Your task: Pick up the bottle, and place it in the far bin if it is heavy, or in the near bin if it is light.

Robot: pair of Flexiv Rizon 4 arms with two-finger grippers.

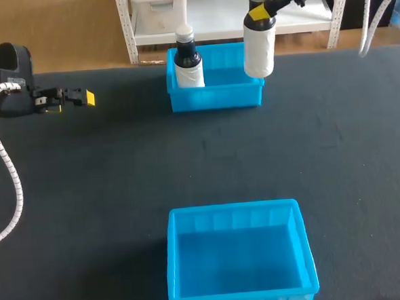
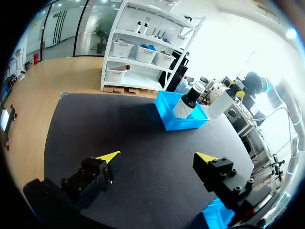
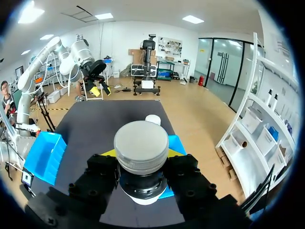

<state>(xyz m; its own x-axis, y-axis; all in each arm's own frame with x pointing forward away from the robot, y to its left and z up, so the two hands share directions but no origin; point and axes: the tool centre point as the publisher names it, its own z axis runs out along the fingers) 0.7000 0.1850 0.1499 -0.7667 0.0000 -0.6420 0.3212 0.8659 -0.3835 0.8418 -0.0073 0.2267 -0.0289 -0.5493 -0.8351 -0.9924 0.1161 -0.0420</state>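
A white bottle (image 1: 259,43) hangs over the right end of the far blue bin (image 1: 215,95), with my right gripper (image 1: 263,11) shut on its neck. In the right wrist view its grey-white cap (image 3: 141,145) fills the gap between my right gripper's (image 3: 141,164) fingers, with the far bin's (image 3: 175,142) edge showing below. A dark bottle with a white label (image 1: 188,59) stands upright in that bin's left end. My left gripper (image 1: 74,98) rests at the table's far left, open and holding nothing; its own view shows my left gripper (image 2: 157,160) with bare table between the tips.
The near blue bin (image 1: 237,256) sits at the table's front middle with nothing in it. Dark tabletop lies between the two bins. The left arm's white cable (image 1: 7,168) hangs along the left edge.
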